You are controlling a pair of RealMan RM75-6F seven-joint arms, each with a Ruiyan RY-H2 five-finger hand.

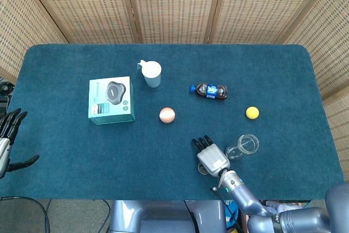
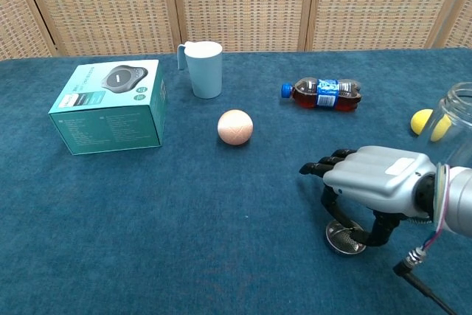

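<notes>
Right hand [image 2: 376,186] at lower right pinches the metal lid [image 2: 345,236] on the table (glass jar [image 1: 248,144] just beside). Left hand [image 1: 6,135] open at left edge.

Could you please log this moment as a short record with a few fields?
right hand: fingers reach down around the metal lid on the table
left hand: over the table's left edge, holds nothing
beside right hand: glass jar
elsewhere: teal box, pale mug, pink ball, bottle lying down, yellow ball
</notes>
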